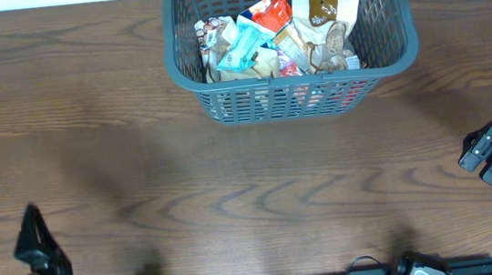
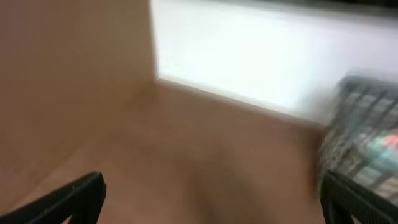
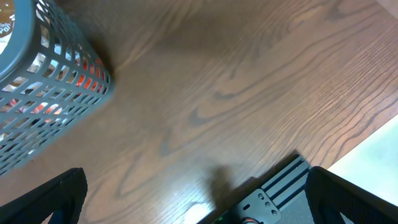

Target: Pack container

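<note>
Left claw (image 2: 211, 208): jaws wide, empty, over the near-left bench (image 1: 233, 185). Right claw (image 3: 199, 202): jaws wide, empty, at the near right. Container (image 1: 297, 95) sits far centre, well apart from both, between them and ahead; snack packets (image 1: 276, 34) inside.

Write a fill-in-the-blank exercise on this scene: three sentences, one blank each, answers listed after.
1. The snack packets in view all lie ____ the container.
2. The left gripper and the right gripper both have their jaws ____.
3. Each gripper is holding ____.

Missing words: inside; open; nothing.
</note>
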Robot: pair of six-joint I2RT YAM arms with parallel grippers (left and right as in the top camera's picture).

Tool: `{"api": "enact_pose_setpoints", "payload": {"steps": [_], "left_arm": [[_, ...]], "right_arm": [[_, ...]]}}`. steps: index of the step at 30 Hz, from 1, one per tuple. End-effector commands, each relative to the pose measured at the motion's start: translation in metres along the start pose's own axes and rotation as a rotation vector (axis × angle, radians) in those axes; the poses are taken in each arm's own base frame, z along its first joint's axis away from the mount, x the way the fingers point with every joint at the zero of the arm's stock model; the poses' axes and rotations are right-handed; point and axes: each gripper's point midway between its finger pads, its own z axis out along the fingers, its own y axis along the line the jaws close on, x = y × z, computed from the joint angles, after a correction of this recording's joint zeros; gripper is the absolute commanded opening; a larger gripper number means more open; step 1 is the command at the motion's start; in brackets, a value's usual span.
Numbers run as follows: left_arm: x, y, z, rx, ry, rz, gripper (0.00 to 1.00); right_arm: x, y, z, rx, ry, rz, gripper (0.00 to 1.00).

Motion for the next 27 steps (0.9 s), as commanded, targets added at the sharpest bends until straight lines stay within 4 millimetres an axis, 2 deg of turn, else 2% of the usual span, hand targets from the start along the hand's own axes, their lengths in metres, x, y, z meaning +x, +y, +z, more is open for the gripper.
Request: {"api": "enact_pose_setpoints", "payload": {"steps": [1,3,5,14,19,21,24,27], "left_arm": [[-0.008,-0.037,0.011,0.172,-0.064,-0.052,0.99],[-0.014,-0.044,0.021,0.197,-0.141,-0.078,0.99],[-0.007,-0.048,0.031,0.207,-0.177,-0.087,0.99],[0.051,-0.05,0.076,0.243,-0.345,-0.202,0.99],[0.098,-0.047,0.102,0.239,-0.326,-0.279,0.99],[0.119,-0.039,0.115,0.209,-0.294,-0.382,0.99],[0.152,-0.018,0.132,0.119,-0.244,-0.635,0.99],[0.177,-0.005,0.142,0.059,-0.222,-0.765,0.99]], "right_arm": [[0.0,-0.001,0.0,0.008,-0.003,0.003,0.99],[0.0,-0.001,0.0,0.008,-0.003,0.003,0.99],[0.0,-0.001,0.0,0.008,-0.003,0.003,0.99],[0.0,-0.001,0.0,0.008,-0.003,0.003,0.99],[0.0,-0.001,0.0,0.008,-0.003,0.003,0.99],[0.0,-0.001,0.0,0.008,-0.003,0.003,0.99],[0.0,-0.001,0.0,0.008,-0.003,0.003,0.99],[0.0,-0.001,0.0,0.008,-0.003,0.003,0.99]]}}
